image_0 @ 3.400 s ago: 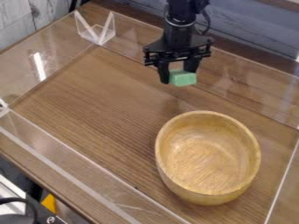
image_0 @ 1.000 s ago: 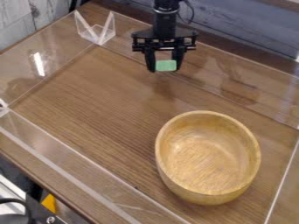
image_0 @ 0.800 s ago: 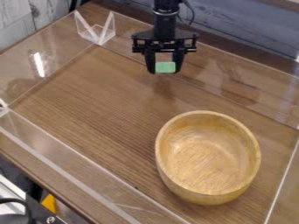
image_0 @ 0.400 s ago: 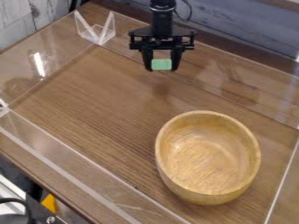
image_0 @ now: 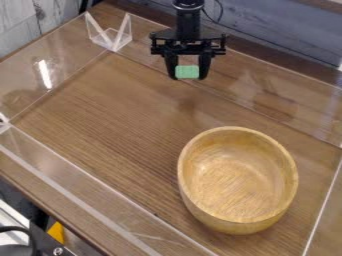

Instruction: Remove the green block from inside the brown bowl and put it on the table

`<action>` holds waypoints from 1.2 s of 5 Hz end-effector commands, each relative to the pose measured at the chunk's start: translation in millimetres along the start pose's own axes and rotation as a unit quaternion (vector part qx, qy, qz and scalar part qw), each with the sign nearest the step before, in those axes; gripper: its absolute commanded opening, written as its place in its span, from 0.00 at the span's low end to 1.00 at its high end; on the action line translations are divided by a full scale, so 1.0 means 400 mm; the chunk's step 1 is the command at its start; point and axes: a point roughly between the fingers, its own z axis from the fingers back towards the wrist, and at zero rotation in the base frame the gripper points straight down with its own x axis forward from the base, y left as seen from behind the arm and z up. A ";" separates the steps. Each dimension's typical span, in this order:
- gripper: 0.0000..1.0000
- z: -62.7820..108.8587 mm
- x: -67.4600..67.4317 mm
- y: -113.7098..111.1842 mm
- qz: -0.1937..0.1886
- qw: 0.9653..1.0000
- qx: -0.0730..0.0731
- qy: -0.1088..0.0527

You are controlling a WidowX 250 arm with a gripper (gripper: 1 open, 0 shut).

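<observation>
My black gripper [image_0: 187,70] hangs pointing down over the far part of the table [image_0: 120,120], shut on the green block [image_0: 189,71], whose green end shows between the two fingers. Block and gripper are up in the air, well above the tabletop. The brown bowl [image_0: 241,215] stands at the near right, well apart from the gripper, and its inside holds nothing.
Low clear acrylic walls [image_0: 54,190] edge the table on the left, front and right. A clear folded acrylic stand [image_0: 110,32] is at the far left corner, left of the gripper. Grey planks lie behind the table.
Over the last few seconds the gripper carried the green block from above the bowl's far side toward the back left. Within the last second it has barely shifted.
</observation>
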 end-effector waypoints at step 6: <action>0.00 0.044 0.029 -0.022 -0.043 0.999 -0.013 -0.021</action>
